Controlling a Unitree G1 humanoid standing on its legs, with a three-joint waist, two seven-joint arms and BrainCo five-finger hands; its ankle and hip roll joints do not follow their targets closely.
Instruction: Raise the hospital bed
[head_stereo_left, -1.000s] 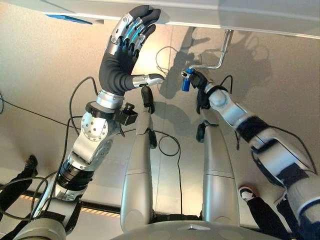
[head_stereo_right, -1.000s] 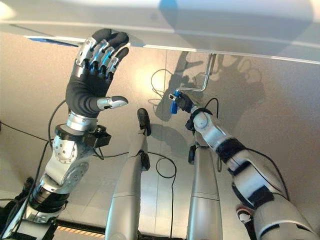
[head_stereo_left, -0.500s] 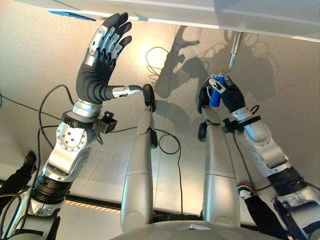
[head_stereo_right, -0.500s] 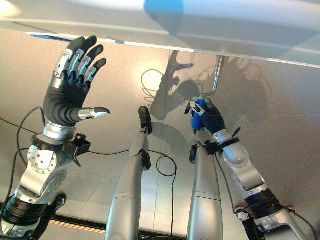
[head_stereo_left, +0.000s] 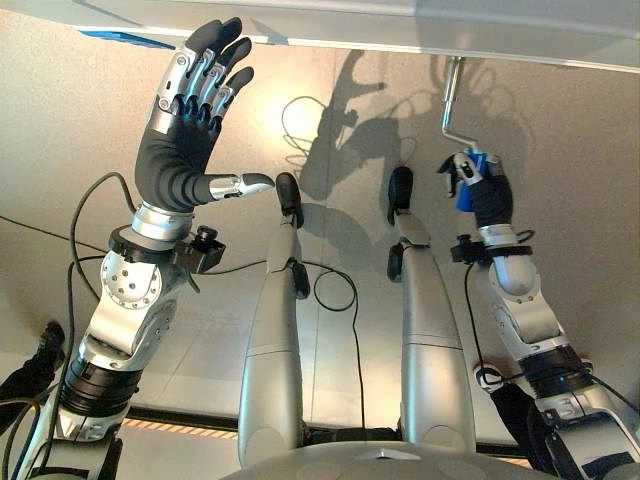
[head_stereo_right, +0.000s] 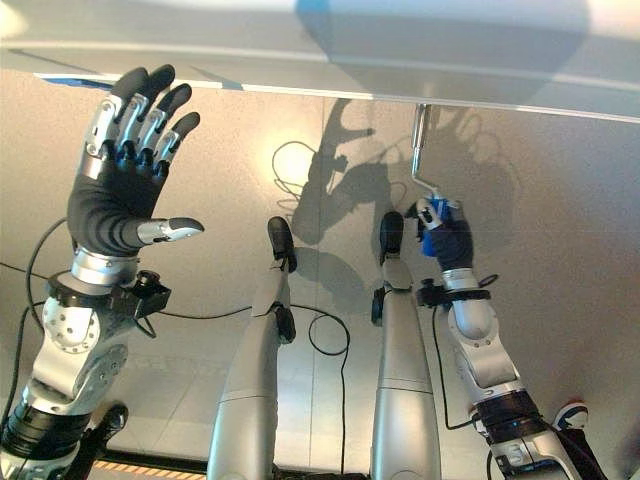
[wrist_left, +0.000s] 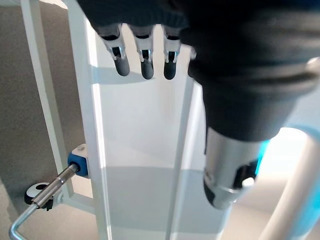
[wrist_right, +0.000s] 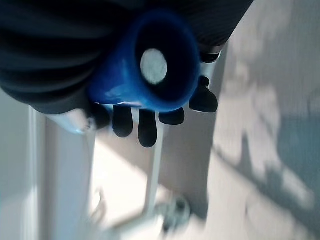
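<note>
Our right hand (head_stereo_left: 478, 190) curls its fingers round the blue crank handle (head_stereo_left: 470, 180) under the bed frame (head_stereo_left: 400, 25). Our left hand (head_stereo_left: 185, 120) is spread wide beside that frame.

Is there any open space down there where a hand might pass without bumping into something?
Yes. Bare floor lies under the bed frame's edge, left of the open left hand; another bare stretch spans between that hand and the crank. It is crowded at the crank, where the right hand grips the blue handle.
</note>
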